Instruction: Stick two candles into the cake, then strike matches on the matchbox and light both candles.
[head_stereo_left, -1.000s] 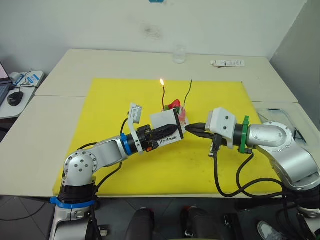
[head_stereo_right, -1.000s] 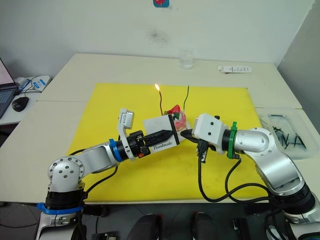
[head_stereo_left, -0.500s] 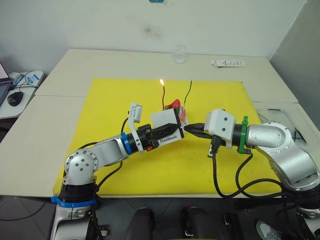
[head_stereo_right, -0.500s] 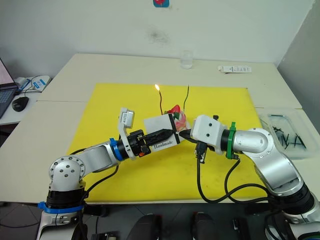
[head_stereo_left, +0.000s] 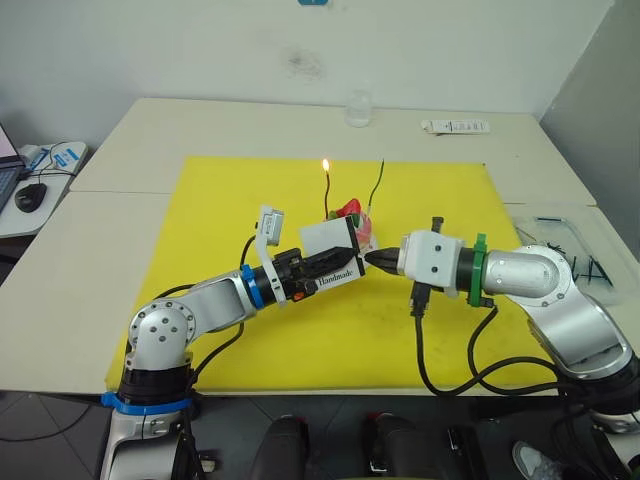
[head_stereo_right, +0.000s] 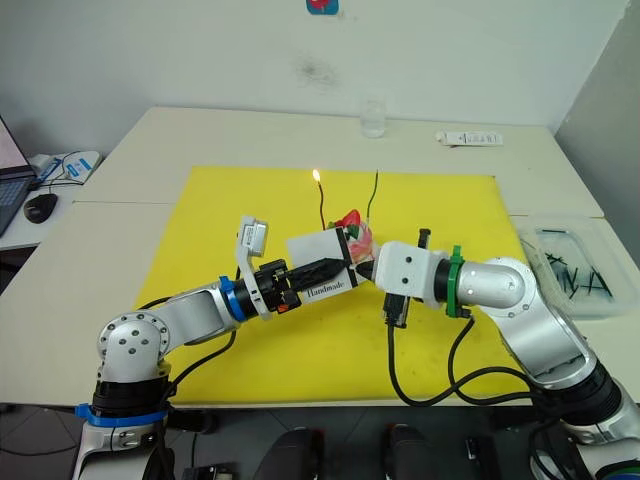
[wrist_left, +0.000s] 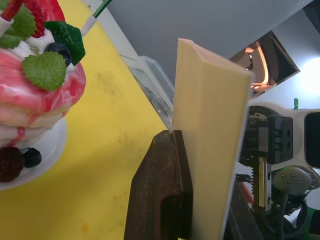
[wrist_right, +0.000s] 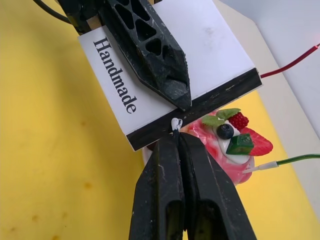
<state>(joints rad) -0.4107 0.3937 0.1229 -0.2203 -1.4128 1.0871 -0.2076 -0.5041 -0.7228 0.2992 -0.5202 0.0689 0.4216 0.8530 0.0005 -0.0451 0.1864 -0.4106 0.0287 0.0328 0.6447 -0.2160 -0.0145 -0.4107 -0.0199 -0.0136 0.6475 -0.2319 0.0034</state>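
Yellow matting (head_stereo_left: 240, 200) covers the middle of the pale table (head_stereo_left: 130, 130), and on it sits the cake (head_stereo_left: 352, 222), pink on its small white plate, with both candles stuck in it; the red candle (head_stereo_left: 328, 192) carries a small flame at its tip, while the green candle (head_stereo_left: 378, 181) beside it is unlit.

Just in front of the cake the left gripper (head_stereo_left: 335, 266) is clamped on the matchbox (head_stereo_left: 331, 252), one black finger (wrist_right: 150, 47) lying across the white "Handmade" face and the other behind it; the box is held off the mat, tilted, its dark side edge turned toward the right arm.

The right gripper (head_stereo_left: 378, 259) has its two fingers pinched together on a match (wrist_right: 175, 129), whose pale head (wrist_right: 176, 122) touches the dark edge of the matchbox; the right wrist view shows the contact at that strip, with the cake directly behind.

Well apart on the robot's right, a clear tray (head_stereo_right: 572, 262) on the table holds more dark matches (head_stereo_right: 575, 275); a small glass (head_stereo_left: 358, 108) and a white strip-shaped item (head_stereo_left: 455, 126) stand at the far edge of the table.
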